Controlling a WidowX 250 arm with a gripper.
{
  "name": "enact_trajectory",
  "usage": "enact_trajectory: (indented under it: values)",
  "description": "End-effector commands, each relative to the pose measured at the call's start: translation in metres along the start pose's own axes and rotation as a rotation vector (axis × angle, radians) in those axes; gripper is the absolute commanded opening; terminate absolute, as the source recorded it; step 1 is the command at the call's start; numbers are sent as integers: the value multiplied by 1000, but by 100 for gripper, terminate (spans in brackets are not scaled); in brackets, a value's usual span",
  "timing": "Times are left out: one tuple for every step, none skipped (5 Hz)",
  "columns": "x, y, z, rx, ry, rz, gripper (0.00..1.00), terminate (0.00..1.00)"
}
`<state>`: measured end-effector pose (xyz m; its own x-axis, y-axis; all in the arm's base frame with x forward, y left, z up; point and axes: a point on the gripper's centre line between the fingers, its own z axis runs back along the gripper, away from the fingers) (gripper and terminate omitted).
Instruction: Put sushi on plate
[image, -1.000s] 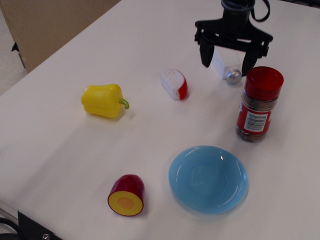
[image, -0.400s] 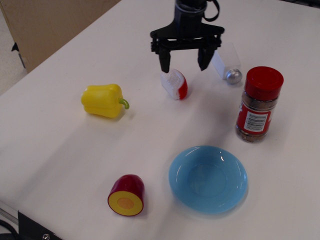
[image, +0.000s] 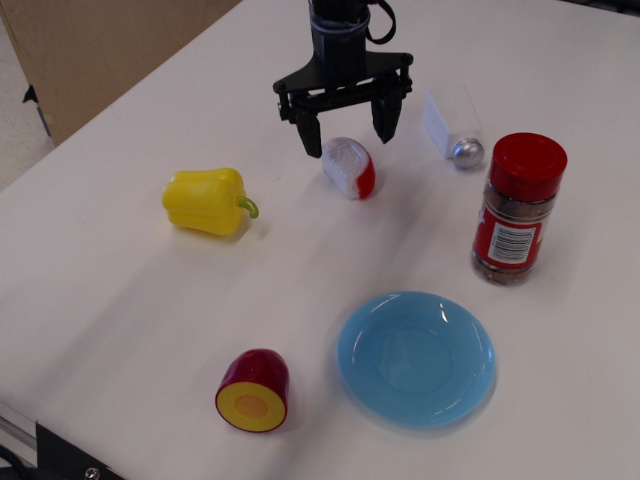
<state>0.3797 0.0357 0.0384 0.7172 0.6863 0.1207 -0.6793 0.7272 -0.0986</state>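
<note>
The sushi, a white textured block with a red strip on its right side, lies on the white table at upper middle. My black gripper is open and hangs just above and behind the sushi, one finger to each side of its top. I cannot tell whether it touches the sushi. The light-blue plate sits toward the front right, with nothing on it.
A yellow pepper lies to the left of the sushi. A dark-red round piece with a yellow face sits left of the plate. A red-capped spice jar stands at right. A lying clear shaker with a silver cap is behind it.
My gripper has moved left from over the shaker and jar to above the sushi, and come lower. It stays open. The objects have not moved.
</note>
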Motion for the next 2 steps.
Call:
enact_trajectory:
  values:
    - [3, 1, -2, 23, -5, 16, 100, 0]
    - [2, 1, -7, 25, -1, 23, 100, 0]
